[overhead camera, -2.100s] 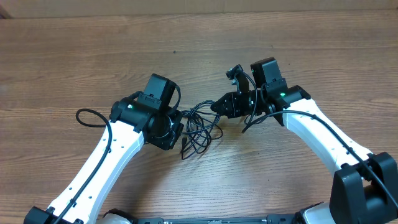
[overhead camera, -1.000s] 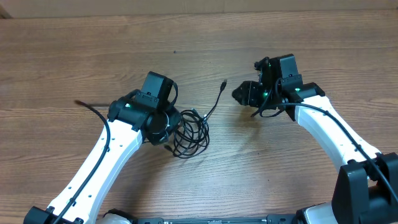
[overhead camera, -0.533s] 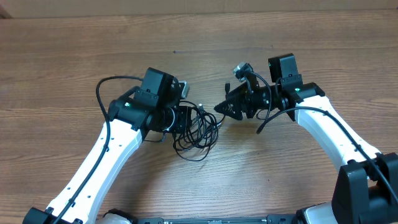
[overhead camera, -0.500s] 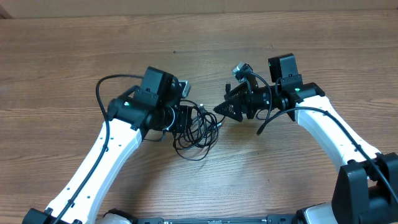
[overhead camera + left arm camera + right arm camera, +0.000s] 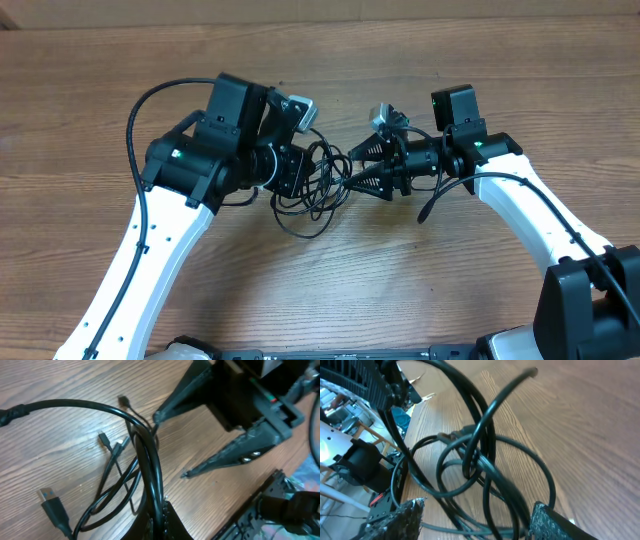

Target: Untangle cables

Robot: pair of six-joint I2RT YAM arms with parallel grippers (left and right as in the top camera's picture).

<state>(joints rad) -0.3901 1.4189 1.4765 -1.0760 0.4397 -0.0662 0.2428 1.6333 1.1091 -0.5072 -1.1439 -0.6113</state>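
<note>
The cables (image 5: 318, 186) are a tangle of thin black loops held up in the air between my two arms. My left gripper (image 5: 296, 172) is shut on a strand of the cables at the tangle's left side. In the left wrist view that gripper (image 5: 159, 512) pinches the cables (image 5: 145, 455), which fan out to small plug ends and a silver-tipped USB plug (image 5: 53, 505). My right gripper (image 5: 356, 170) is open at the tangle's right edge. In the right wrist view that gripper (image 5: 477, 520) straddles several loops of the cables (image 5: 487, 455), and its fingertips (image 5: 400, 517) touch none that I can see.
The wooden table (image 5: 420, 290) runs all around. A thicker black arm wire (image 5: 135, 150) arcs out left of the left arm. Another (image 5: 428, 208) hangs below the right wrist. A silver camera mount (image 5: 298, 108) sits on the left wrist.
The left arm has swung toward the far side with the cables still held. The right gripper's jaws have spread and now straddle the tangle's right loops.
</note>
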